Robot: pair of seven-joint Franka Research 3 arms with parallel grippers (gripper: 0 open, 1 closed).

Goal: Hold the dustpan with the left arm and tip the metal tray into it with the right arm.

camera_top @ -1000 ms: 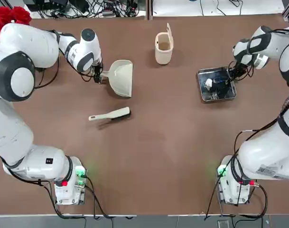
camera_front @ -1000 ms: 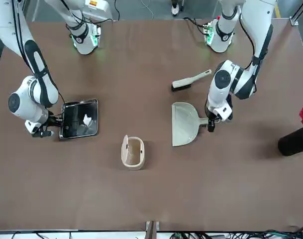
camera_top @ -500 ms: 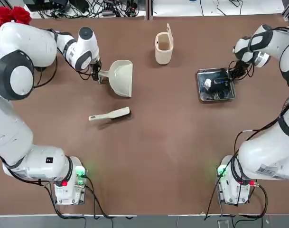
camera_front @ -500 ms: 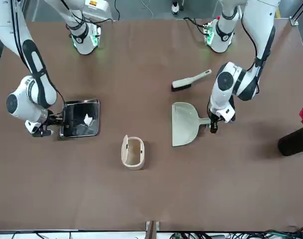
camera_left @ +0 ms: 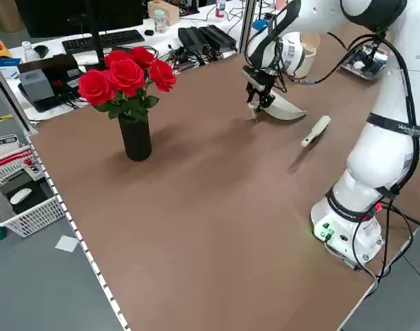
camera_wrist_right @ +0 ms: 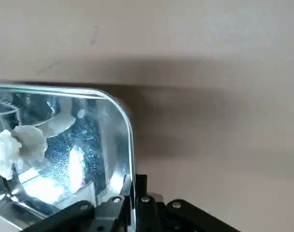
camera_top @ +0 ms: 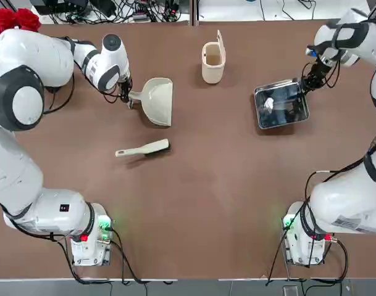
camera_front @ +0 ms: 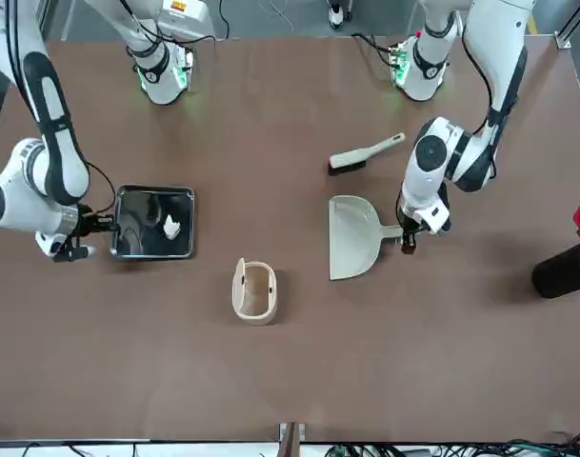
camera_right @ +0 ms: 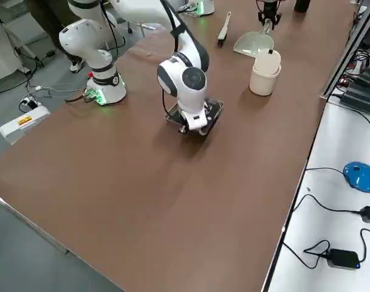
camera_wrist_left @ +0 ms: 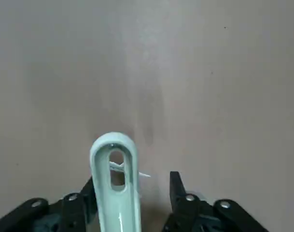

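Your left gripper (camera_wrist_left: 132, 203) has its fingers apart around the dustpan (camera_top: 158, 102) handle; your right gripper (camera_wrist_right: 132, 195) is clamped on the tray (camera_top: 281, 105), far right.

Dustpan (camera_wrist_left: 119, 208) handle's lower end cut off by left wrist view's bottom edge.

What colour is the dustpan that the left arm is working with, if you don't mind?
The dustpan is cream, best seen in the front view.
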